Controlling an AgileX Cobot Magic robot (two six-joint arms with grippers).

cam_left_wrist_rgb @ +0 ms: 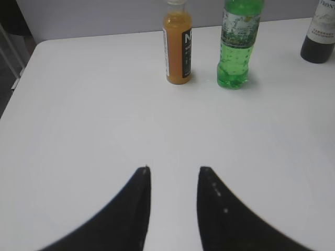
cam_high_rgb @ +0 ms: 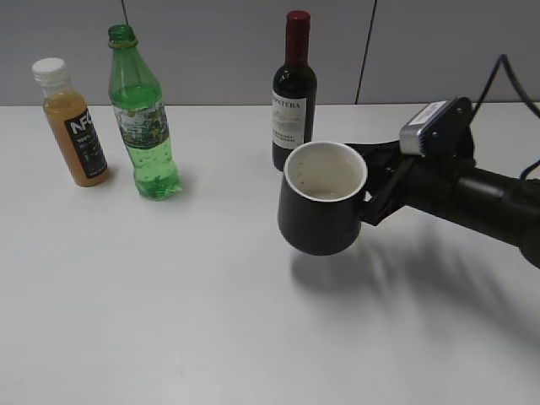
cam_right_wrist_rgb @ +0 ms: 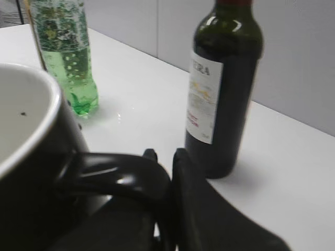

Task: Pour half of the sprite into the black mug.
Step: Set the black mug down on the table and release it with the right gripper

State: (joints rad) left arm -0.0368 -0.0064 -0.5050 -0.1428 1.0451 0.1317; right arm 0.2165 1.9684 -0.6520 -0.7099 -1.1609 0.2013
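Right gripper (cam_high_rgb: 372,205) pinches the black mug (cam_high_rgb: 321,199) by its loop handle, mug held above the table (cam_high_rgb: 211,321), mouth tilted toward camera; left gripper (cam_left_wrist_rgb: 173,180) hangs over bare table, jaws spread, empty. The sprite (cam_high_rgb: 141,118) stands far left, capless, between orange juice bottle (cam_high_rgb: 72,121) and wine bottle (cam_high_rgb: 294,91) (well apart from mug). Level the mug first; bring it near the sprite so the left can grasp mid-bottle.
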